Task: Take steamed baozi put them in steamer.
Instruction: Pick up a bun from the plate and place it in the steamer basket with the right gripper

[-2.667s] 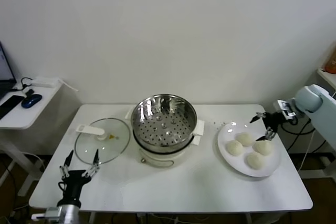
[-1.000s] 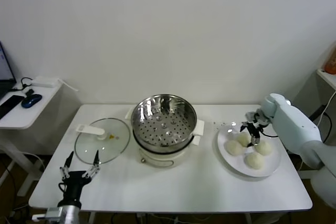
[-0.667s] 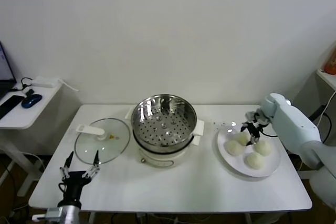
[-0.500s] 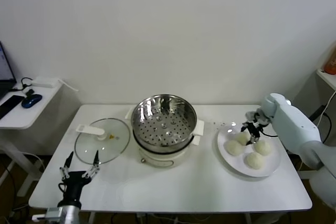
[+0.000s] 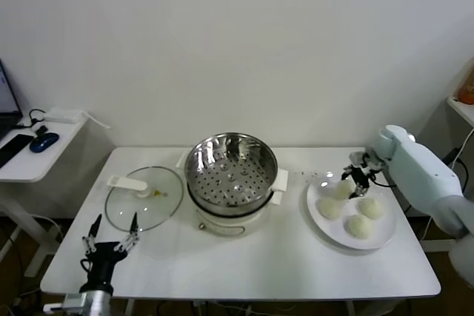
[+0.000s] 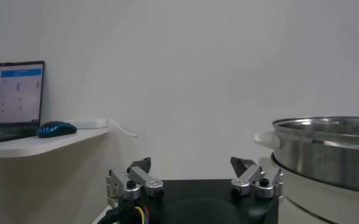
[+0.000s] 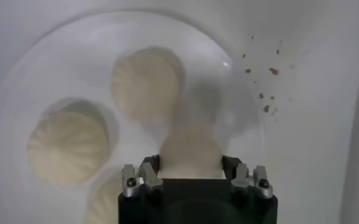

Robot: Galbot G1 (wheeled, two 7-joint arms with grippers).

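The left pincer (image 6: 194, 176) hangs with its fingers spread wide, nothing between them. Beside it rises the shiny steamer (image 6: 325, 152). Farther off, a blue mouse (image 6: 56, 128) and laptop (image 6: 13, 92) sit on a side shelf (image 6: 39, 145).

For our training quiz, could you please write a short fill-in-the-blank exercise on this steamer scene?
1. The right claw is shut on one ____, held just above the plate.
2. The steamer holds ____ baozi.
3. The glass lid lies on the table on the steamer's ____ side.
4. The left claw, near the table's front edge, is ____.

Missing words: baozi; no; left; open
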